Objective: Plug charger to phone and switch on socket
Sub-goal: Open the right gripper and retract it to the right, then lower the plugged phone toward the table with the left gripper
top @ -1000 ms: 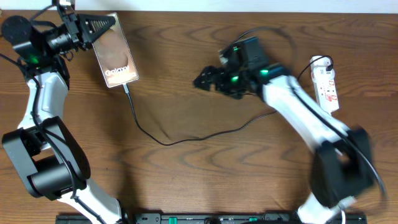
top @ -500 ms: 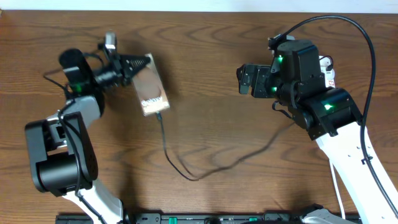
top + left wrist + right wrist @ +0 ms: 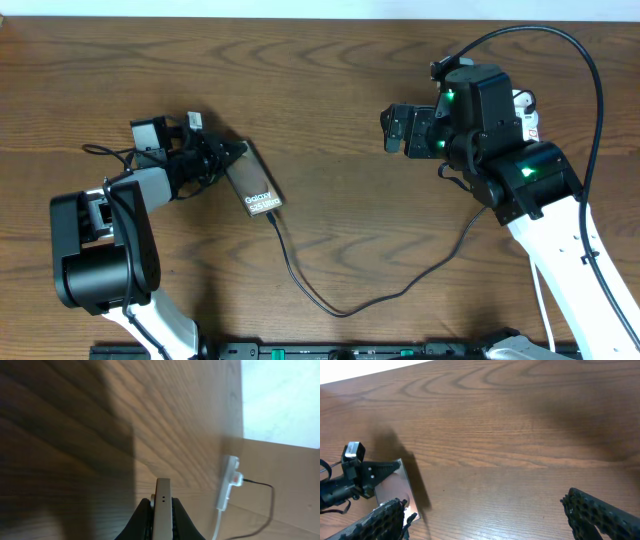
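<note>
Gripping the phone [image 3: 255,188] by its upper end, the left gripper [image 3: 228,158] is clamped tight on the slim body. The left wrist view shows the phone edge-on between two dark fingers [image 3: 142,519]. From overhead the phone looks narrow and slanted, turned partly onto its side rather than lying flat on the wooden table [image 3: 330,60]. Whether any part of it touches the wood cannot be told. White "Galaxy" lettering shows near its lower end.

The charger [image 3: 341,313], a thin black cable, meets the phone's lower short edge. From there it curves away towards the near side of the table, then climbs off to the right of the phone and passes behind the right arm.

The right gripper [image 3: 392,128] hangs well to the right of the phone with its jaws spread wide and nothing between them. Its own camera looks back at the phone from afar.

The socket [image 3: 225,492], a white strip with a red mark, lies farther from the phone than that gripper. Overhead, the right arm largely hides it.
</note>
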Available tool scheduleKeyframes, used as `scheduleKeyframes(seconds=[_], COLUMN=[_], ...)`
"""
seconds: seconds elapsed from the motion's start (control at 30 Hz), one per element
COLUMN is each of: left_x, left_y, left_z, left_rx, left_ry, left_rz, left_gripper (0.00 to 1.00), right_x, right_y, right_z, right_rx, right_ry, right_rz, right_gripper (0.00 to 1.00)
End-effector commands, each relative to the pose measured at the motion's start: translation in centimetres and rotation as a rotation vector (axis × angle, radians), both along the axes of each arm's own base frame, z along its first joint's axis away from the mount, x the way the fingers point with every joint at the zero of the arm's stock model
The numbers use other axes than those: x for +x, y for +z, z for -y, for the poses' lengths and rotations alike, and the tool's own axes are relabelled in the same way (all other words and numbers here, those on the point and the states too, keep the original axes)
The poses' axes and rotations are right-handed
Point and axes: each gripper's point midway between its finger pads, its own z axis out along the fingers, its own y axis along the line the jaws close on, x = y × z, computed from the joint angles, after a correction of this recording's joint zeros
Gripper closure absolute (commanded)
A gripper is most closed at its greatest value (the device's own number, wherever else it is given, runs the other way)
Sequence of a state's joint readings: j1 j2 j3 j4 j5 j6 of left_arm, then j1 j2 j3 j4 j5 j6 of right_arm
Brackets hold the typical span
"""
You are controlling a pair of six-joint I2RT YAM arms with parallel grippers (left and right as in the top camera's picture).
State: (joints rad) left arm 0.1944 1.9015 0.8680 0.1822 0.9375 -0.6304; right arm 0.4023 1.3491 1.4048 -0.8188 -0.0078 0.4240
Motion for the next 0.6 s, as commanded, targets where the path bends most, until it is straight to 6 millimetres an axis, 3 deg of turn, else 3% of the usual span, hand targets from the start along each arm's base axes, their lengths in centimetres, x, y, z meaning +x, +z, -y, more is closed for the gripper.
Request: scheduleKeyframes(seconds=[0.0,0.27,0.4,0.57], left_x=[0.3,-0.3,-0.9,-1.6], left_y=[-0.3,-1.3,-2.1,-2.9], left_z=[-1.2,-1.6,-1.9,-2.3], left_rx=[0.105,0.135,0.156,0.184], left_ry=[0.027,0.044,0.058,0.075], left_rz=[0.007,-0.046,-0.092,-0.144], left_gripper=[0.93,0.92,0.83,0.83], right_x=[-0.1,0.1,0.2,0.5], right_y=[0.2,0.3,0.1,-0.6], right_z=[-0.2,-0.3,-0.3,-0.4], right_rx=[-0.005,-0.002,-0.005,-0.012], right_ry=[0.015,0.015,0.015,0.015], right_rz=[0.009,0.016,0.01,-0.007], right_gripper=[0.01,0.01,0.01,0.01])
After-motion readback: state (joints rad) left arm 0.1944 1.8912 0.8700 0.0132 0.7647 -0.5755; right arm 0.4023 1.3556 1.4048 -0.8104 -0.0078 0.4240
